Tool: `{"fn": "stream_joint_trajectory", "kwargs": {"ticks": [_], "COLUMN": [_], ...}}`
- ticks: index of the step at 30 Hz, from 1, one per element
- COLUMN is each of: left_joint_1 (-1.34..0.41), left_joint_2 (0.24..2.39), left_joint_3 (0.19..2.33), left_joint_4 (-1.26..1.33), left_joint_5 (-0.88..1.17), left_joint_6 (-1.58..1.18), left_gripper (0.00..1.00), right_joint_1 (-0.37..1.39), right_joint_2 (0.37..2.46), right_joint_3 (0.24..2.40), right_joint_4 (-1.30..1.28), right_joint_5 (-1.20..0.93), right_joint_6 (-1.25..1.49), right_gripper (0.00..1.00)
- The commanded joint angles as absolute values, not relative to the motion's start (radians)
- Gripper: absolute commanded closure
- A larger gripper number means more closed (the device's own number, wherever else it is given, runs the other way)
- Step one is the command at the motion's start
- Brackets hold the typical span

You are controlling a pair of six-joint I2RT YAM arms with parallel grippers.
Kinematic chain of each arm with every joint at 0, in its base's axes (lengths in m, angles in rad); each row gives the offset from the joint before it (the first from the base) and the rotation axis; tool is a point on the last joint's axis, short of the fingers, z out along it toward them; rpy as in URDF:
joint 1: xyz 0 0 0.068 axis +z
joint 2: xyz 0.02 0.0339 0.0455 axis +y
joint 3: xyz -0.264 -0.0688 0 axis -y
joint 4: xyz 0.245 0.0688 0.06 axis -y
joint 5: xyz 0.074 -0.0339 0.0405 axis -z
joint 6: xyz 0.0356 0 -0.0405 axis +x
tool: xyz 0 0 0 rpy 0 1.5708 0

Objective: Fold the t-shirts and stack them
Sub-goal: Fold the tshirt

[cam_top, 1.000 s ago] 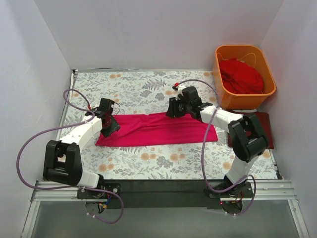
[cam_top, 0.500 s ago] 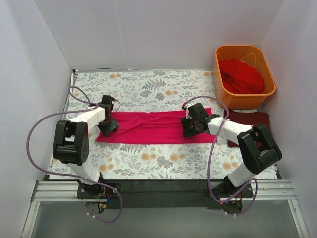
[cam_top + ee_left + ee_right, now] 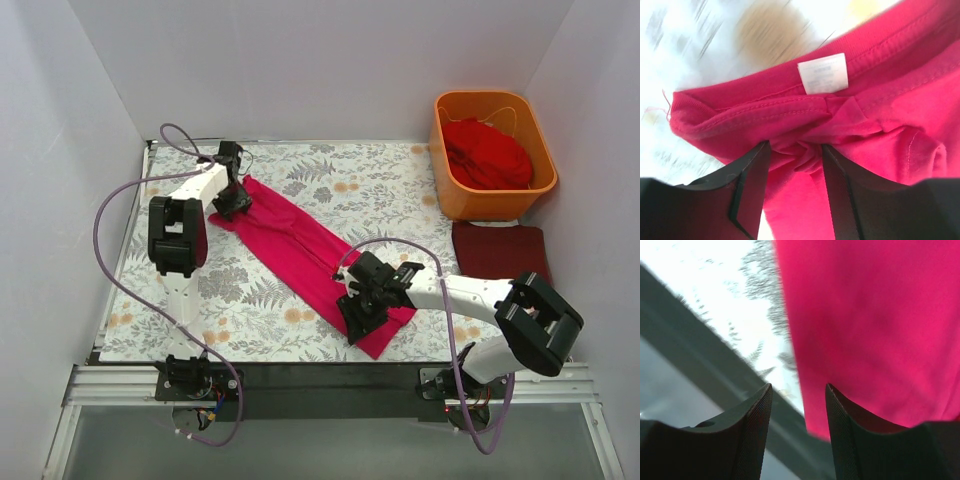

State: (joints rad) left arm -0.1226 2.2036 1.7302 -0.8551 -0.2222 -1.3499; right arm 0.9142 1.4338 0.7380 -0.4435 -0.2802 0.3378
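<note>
Magenta-pink t-shirt [image 3: 300,245] lay folded into a long narrow strip on the grey floral cloth [image 3: 300,170]. It was well apart from the orange tub [image 3: 438,140] and ran on a slant. Its collar end was the end farthest left of the tub, at about the tub's own depth on the table. Its other end lay nearer the arm bases than the tub and less far to the tub's left.

The left gripper [image 3: 236,200] sat at the collar end. In the left wrist view its fingers [image 3: 750,175] were parted over a bunched fold of the pink fabric, just below the collar seam and its white label [image 3: 823,73].

The right gripper [image 3: 358,312] lay over the strip's other end, nearer the bases than the tub. In the right wrist view its fingers [image 3: 752,420] stood parted, with a corner of the pink cloth seen between them. That view was blurred, with pink cloth beyond one tip and floral print beyond the other.

A scarlet t-shirt [image 3: 487,152] was heaped loosely inside the tub. A dark maroon t-shirt [image 3: 500,250], folded flat into a rectangle, lay just beside the tub on its near side.
</note>
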Motion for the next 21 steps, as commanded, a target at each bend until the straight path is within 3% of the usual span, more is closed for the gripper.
{"fn": "stream_joint_trajectory", "kwargs": {"ticks": [1, 3, 7, 12, 21], "left_joint_1": [-0.135, -0.144, -0.149, -0.150, -0.256], "left_joint_2": [2.353, 2.388, 2.343, 2.194, 2.008], "left_joint_3": [1.863, 1.967, 2.037, 1.956, 1.757], "left_joint_4": [-0.839, -0.842, -0.825, -0.787, -0.796], "left_joint_5": [-0.172, -0.143, -0.146, -0.199, -0.251], "left_joint_6": [-1.324, -1.310, -1.287, -1.267, -1.365], "left_gripper": [0.53, 0.48, 0.28, 0.28, 0.35], "right_joint_1": [0.946, 0.946, 0.927, 0.850, 0.781], "right_joint_2": [1.450, 1.460, 1.436, 1.388, 1.408], "right_joint_3": [0.804, 0.865, 0.954, 0.924, 0.847], "right_joint_4": [-0.460, -0.462, -0.482, -0.482, -0.474], "right_joint_5": [-0.403, -0.372, -0.267, -0.177, -0.170], "right_joint_6": [0.382, 0.365, 0.330, 0.276, 0.213], "right_gripper": [0.46, 0.46, 0.46, 0.44, 0.55]}}
